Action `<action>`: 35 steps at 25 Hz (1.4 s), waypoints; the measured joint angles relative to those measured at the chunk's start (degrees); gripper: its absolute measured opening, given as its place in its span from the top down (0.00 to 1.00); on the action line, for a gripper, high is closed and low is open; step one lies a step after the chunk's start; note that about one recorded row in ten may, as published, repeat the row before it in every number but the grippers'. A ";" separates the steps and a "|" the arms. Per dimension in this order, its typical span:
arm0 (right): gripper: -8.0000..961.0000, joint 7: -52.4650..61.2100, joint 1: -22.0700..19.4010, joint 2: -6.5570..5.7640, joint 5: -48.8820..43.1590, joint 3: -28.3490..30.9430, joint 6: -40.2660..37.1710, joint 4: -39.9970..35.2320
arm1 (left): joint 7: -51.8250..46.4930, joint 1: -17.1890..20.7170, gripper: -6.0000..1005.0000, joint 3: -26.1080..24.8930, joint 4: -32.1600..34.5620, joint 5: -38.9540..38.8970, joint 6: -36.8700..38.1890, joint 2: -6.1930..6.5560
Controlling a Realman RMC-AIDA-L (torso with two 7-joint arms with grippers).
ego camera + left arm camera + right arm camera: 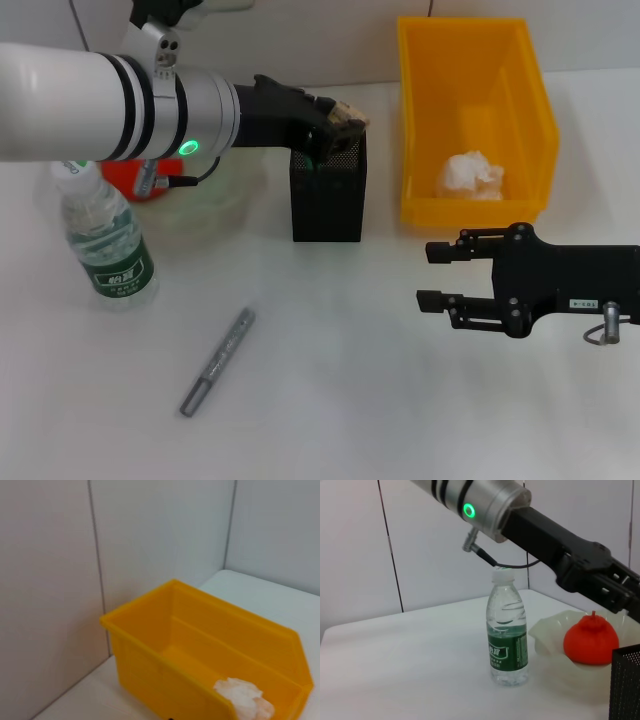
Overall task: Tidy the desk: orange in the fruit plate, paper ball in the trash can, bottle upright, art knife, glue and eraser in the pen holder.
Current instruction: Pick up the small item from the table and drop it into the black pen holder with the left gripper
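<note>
From the head view, your left gripper hovered over the pen holder, fingers seemingly pinching a small tan item, perhaps the eraser. Your right gripper rested open and empty beside the trash can. The art knife lay on the counter.

In the left wrist view, the paper ball sat in the trash can.

In the right wrist view, the bottle stood upright, and the orange sat in the fruit plate.

The bottle wears a green label with white characters too small to read.

L arm stretched fwd, claw tips hidden; R claw parked low, fingers apart
</note>
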 joint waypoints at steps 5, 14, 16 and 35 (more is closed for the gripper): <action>0.40 0.00 0.00 0.00 0.00 0.00 0.00 0.00 | 0.75 -0.75 0.61 0.25 -3.03 0.02 -4.45 0.00; 0.40 0.00 0.05 0.00 -0.01 0.10 0.02 0.00 | 2.12 -2.96 0.61 2.63 -9.45 0.06 -10.19 -0.08; 0.40 0.00 0.03 0.00 -0.01 0.10 0.13 0.00 | 2.19 -3.15 0.61 3.02 -10.21 0.06 -11.13 -0.09; 0.40 0.00 0.24 -0.09 -0.01 0.08 0.53 0.01 | 2.99 -2.67 0.61 3.27 -11.74 0.46 -12.38 -0.09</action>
